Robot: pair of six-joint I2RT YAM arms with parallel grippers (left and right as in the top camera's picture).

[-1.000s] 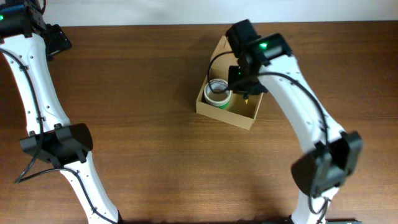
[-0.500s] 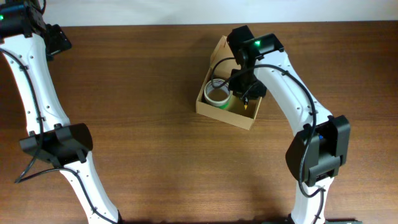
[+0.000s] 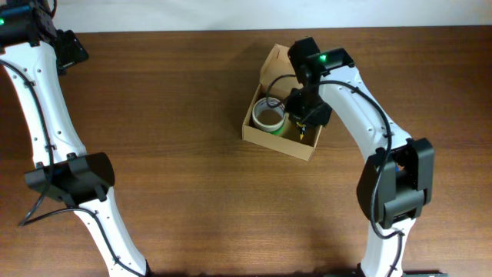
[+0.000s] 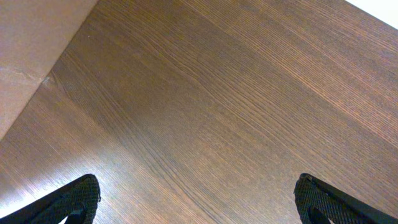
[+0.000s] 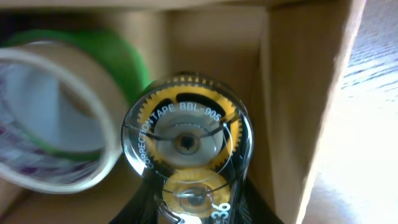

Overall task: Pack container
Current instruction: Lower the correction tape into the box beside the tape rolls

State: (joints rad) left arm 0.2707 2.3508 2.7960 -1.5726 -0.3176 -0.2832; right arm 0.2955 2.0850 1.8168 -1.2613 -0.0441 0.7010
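Note:
The container [image 3: 277, 143] is an open brown cardboard box right of the table's middle, its lid flap [image 3: 274, 63] folded back. A beige tape roll [image 3: 269, 116] lies inside on top of a green roll [image 5: 118, 56]. My right gripper [image 3: 305, 123] reaches down into the box's right part, shut on a clear correction tape dispenser [image 5: 186, 143] with yellow gears. In the right wrist view the dispenser hangs between the beige tape roll [image 5: 50, 118] and the container's cardboard wall [image 5: 292, 93]. My left gripper [image 4: 199, 199] stands open over bare wood at the far left corner, and is also seen from overhead [image 3: 75, 51].
The wooden table [image 3: 177, 154] runs to a pale back edge [image 3: 192, 15]. The left wrist view shows a tan floor surface [image 4: 31, 50] beyond the table's corner. Both arms' bases stand at the near edge.
My right gripper has moved straight down, deeper into the box with the dispenser. The left arm has not moved.

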